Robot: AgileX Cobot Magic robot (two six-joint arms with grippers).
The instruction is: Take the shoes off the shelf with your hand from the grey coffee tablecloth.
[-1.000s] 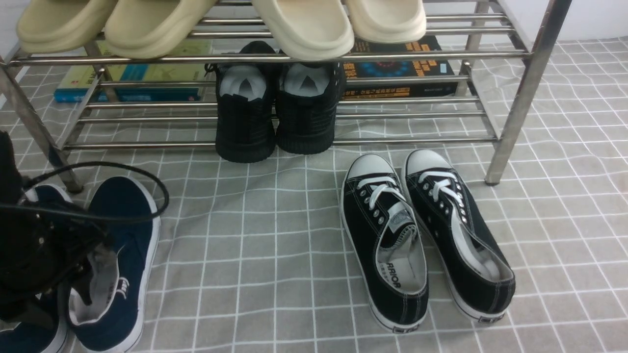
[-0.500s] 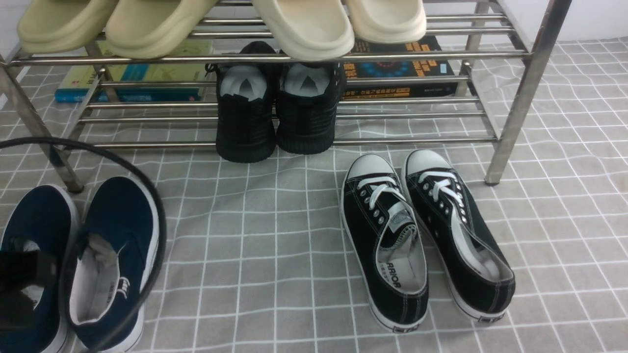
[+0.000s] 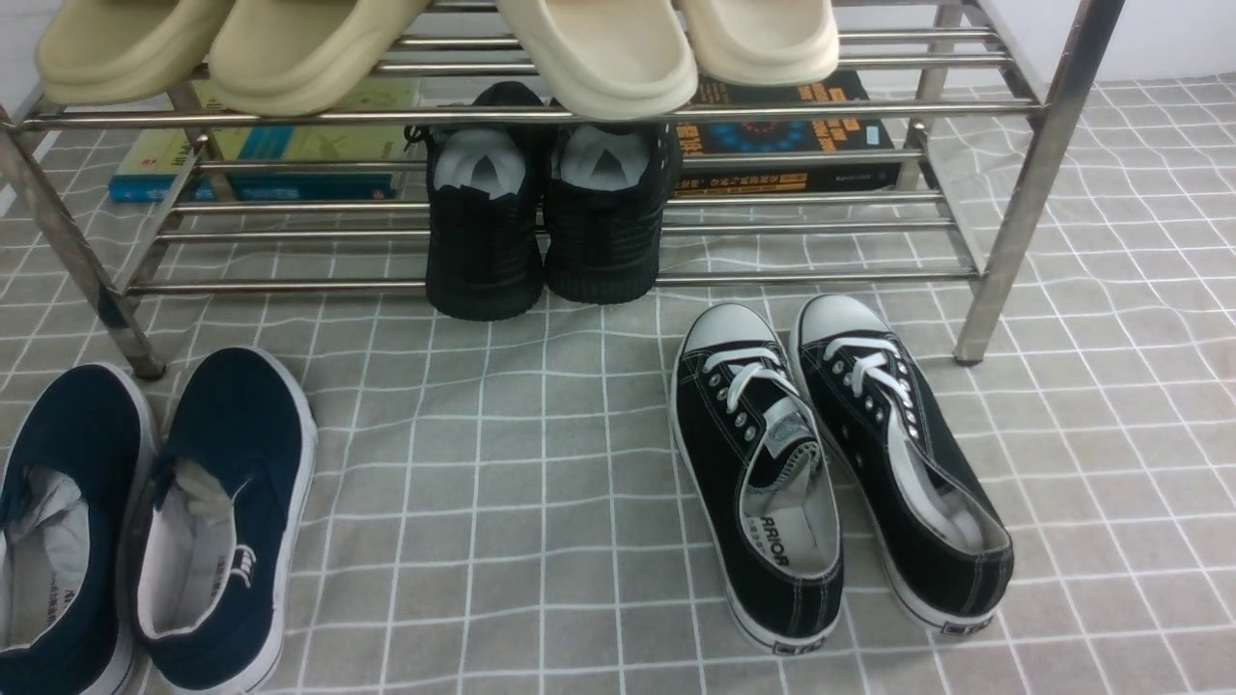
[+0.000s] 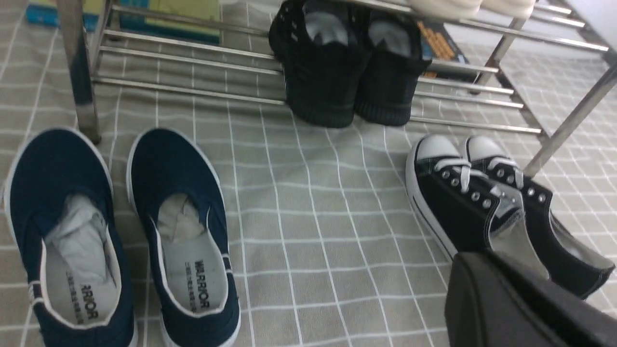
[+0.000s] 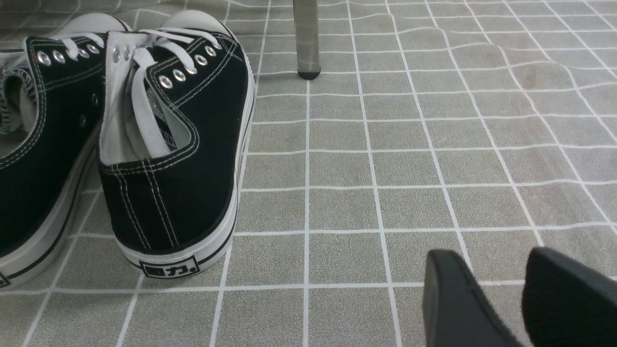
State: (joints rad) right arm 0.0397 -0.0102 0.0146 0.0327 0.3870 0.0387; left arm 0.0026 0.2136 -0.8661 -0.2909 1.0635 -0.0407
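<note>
Right, eyes on the navy slip-on shoes [image 3: 227, 434]: both sit flat on the grey checked tablecloth [image 3: 541, 483] covering the surface, off the shelf [image 3: 1024, 183], just in front of its left leg, side by side with toes pointing toward the rack. Deep navy canvas uppers, a white rubber sole rimming each one, and a pale grey lining inside with something light and crumpled bunched toward the toe. In the left wrist view the navy slip-on shoes [image 4: 178, 183] show dark print running along each insole; it reads like "WARRIOR", with a smaller line beside it too fine to make out. A little white mark sits on the outer side of the right-hand shoe in the front view. Over to the right, the black lace-up sneakers [image 3: 830, 463] carry "RRIOR" on one insole, and the right wrist view catches a heel patch with Chinese characters, one looking like 力. Black knit shoes [image 3: 541, 241] sit on the lower tier, cream slippers [image 3: 599, 58] on top. The left end effector [image 4: 506, 299] is a dark mass at the frame's corner, and it is closed. The right end effector [image 5: 491, 260] has its fingers [image 5: 453, 294] spread, empty, low above the cloth.
</note>
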